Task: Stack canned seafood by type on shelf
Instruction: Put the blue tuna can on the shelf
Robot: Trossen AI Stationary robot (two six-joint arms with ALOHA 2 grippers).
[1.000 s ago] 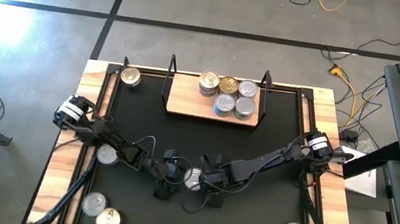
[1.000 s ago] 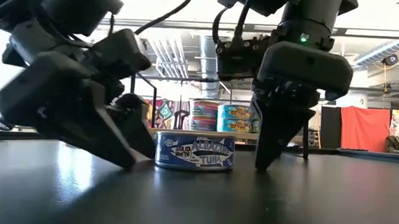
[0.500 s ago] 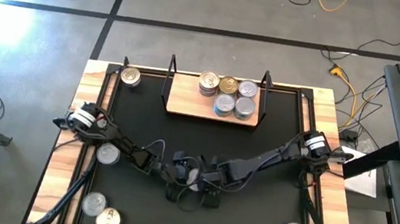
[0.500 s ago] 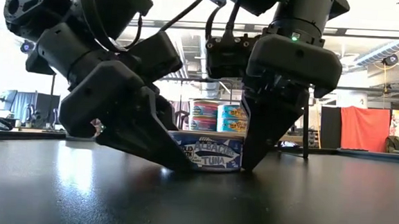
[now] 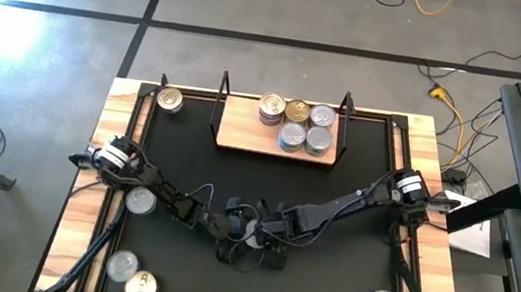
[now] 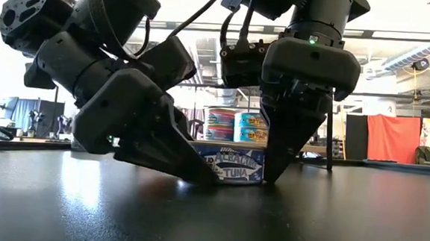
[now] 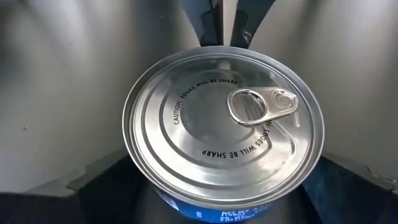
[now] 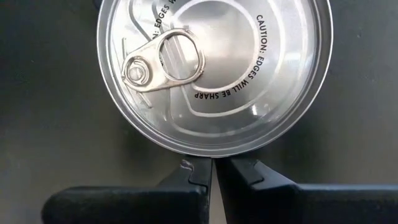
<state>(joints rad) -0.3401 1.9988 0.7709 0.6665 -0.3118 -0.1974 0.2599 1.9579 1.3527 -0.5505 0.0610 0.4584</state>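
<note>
on black table [image 5: 357, 179], tins [image 5: 294, 123] shelved.

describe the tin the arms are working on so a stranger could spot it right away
On the black table, look midway along its near half, where both arms meet. The tuna tin sits between the open left pincer and the shut right pincer; it alone shows a blue "albacore tuna" label.

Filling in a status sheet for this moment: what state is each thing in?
tuna tin: upright on the table, lid sealed, between both grippers.
left gripper: jaws open around the tin.
right gripper: jaws shut, tips at the tin's side.
shelf: holds stacked tins at its right end.
</note>
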